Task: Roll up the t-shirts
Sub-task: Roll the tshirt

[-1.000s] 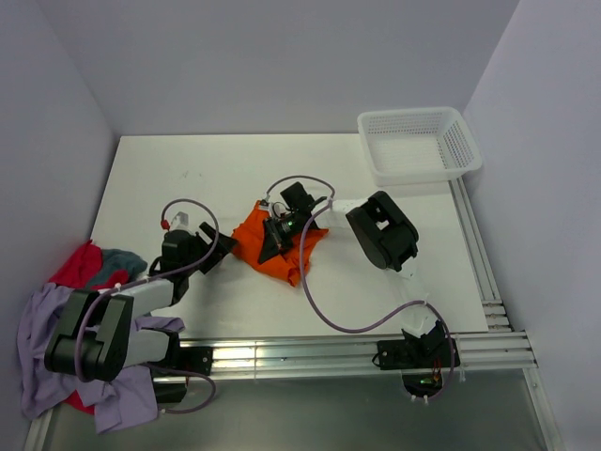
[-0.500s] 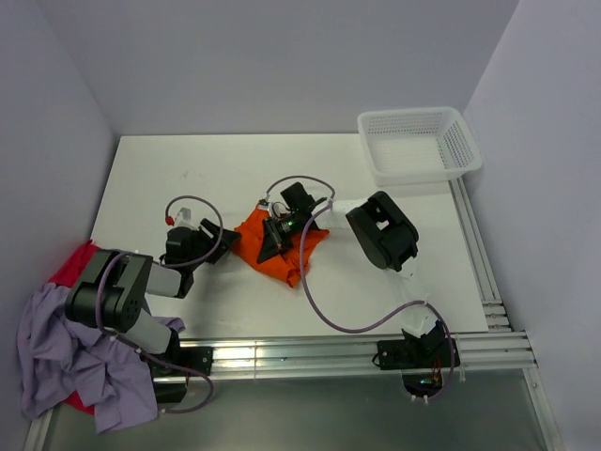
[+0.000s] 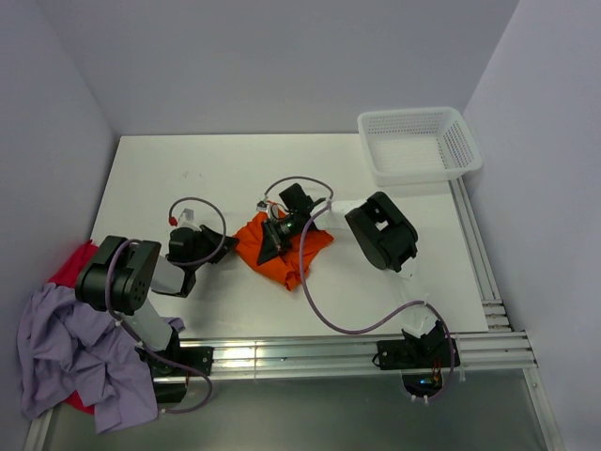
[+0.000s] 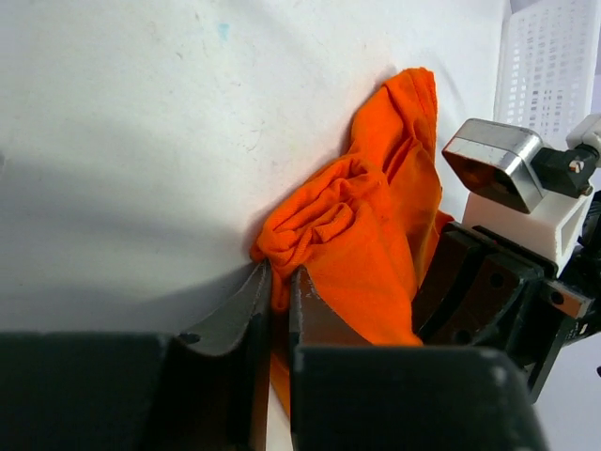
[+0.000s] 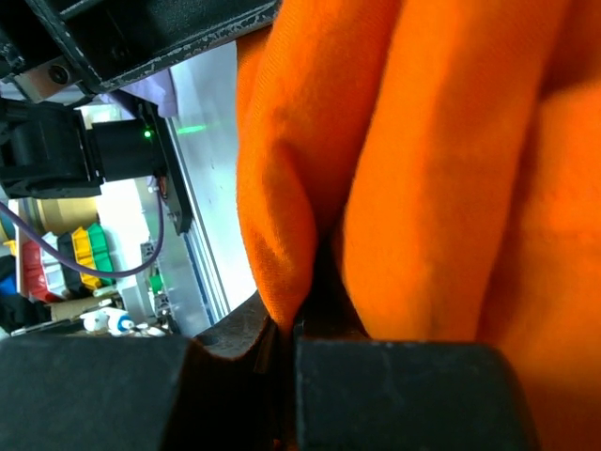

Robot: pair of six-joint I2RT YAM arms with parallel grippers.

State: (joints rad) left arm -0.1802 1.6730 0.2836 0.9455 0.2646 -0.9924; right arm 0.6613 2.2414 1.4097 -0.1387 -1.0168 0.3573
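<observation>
Pinches the left edge of the crumpled orange shirt (image 3: 284, 252), at the middle of the table (image 3: 188, 178), in the nearly closed jaws of the left gripper (image 4: 279, 274), nips another fold in the fully closed right gripper (image 5: 289, 324), with lavender and red shirts (image 3: 66, 349) heaped off the table's near left corner.

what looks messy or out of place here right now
The orange t-shirt lies bunched mid-table rather than flat, pinched by the left gripper and the right gripper. The lavender t-shirt and red t-shirt are heaped untidily by the left arm's base.
</observation>
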